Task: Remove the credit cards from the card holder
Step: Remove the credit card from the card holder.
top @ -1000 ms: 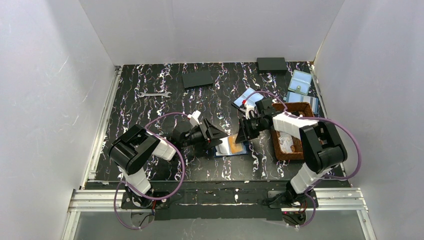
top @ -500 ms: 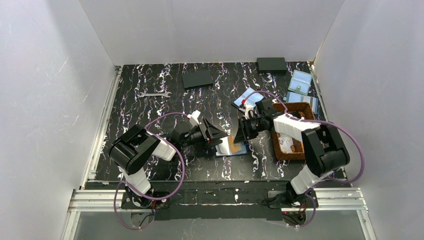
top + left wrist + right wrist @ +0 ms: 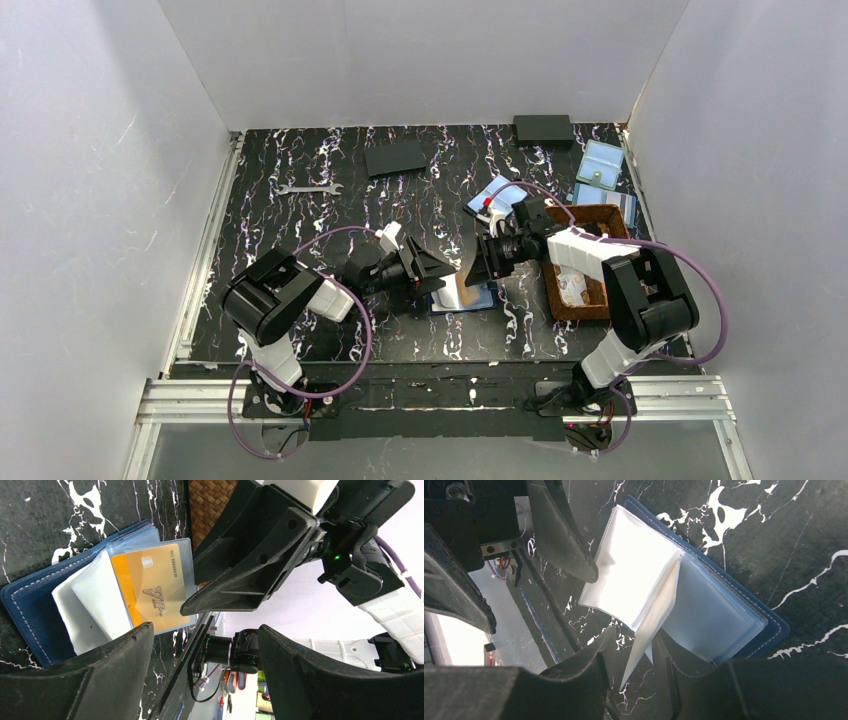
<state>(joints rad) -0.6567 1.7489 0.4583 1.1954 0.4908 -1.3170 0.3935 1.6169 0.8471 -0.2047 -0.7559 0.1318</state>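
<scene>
The card holder [image 3: 468, 296] is laid open on the table [image 3: 300, 230], toward the near side, between the two arms and near the brown woven tray [image 3: 550, 292]. The left end effector [image 3: 445, 274] is held wide apart at the holder's left side, with nothing gripped. An orange-tan credit card [image 3: 150, 587] is seen inside a clear sleeve [image 3: 651, 625], which is raised between the fingers of the right end effector [image 3: 480, 268]. Whether the sleeve is clamped cannot be told.

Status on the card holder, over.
Left hand open beside card holder. Right hand straddles raised sleeve, grip unclear. Orange card inside sleeve. No obstruction seen.
</scene>
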